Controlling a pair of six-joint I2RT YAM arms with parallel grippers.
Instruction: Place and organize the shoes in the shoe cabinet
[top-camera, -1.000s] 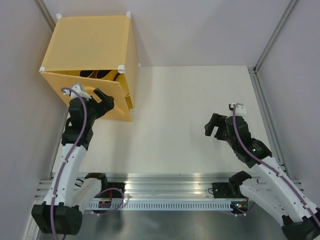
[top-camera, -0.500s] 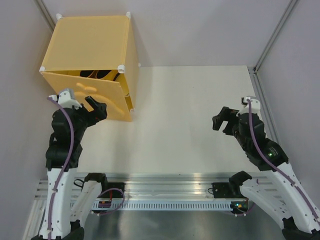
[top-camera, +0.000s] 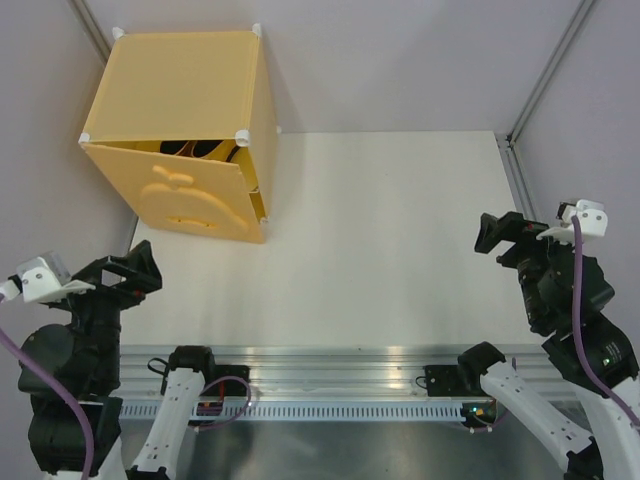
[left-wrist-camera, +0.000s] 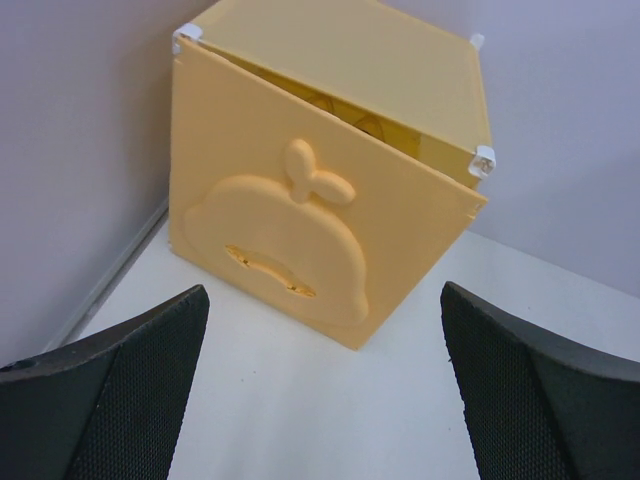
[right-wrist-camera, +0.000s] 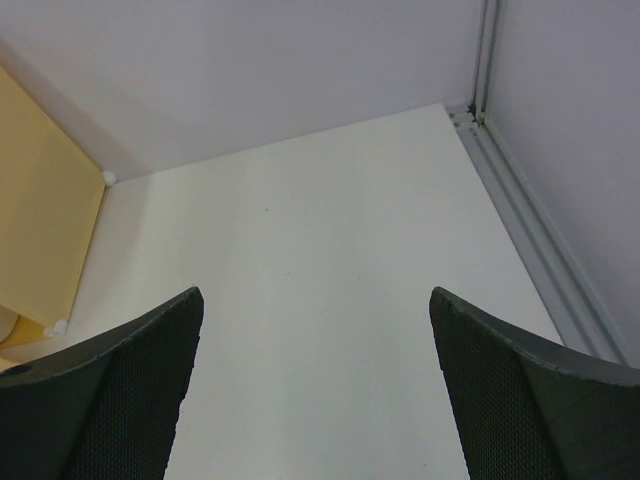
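The yellow-orange shoe cabinet (top-camera: 180, 95) stands at the table's far left corner. Its door with the apple emboss (top-camera: 185, 195) leans almost shut, with a narrow gap along the top. Dark shapes (top-camera: 195, 148) show through that gap; I cannot tell which shoes they are, and no shoe lies on the table. My left gripper (top-camera: 125, 270) is open and empty, well in front of the door, near the left front edge. In the left wrist view the cabinet (left-wrist-camera: 400, 80) and its door (left-wrist-camera: 285, 240) sit ahead of the gripper (left-wrist-camera: 325, 400). My right gripper (top-camera: 505, 235) is open and empty at the right side, as the right wrist view (right-wrist-camera: 315, 390) shows.
A metal frame rail (top-camera: 525, 200) runs along the table's right edge, also in the right wrist view (right-wrist-camera: 520, 200). Grey walls close in the left, back and right. The arms' metal base rail (top-camera: 330, 370) lies along the near edge. The cabinet's side panel (right-wrist-camera: 40, 220) shows at the left.
Both arms have pulled back toward the near edge. My left gripper has moved away from the cabinet door, down and left. My right gripper has moved right. The door stays almost shut.
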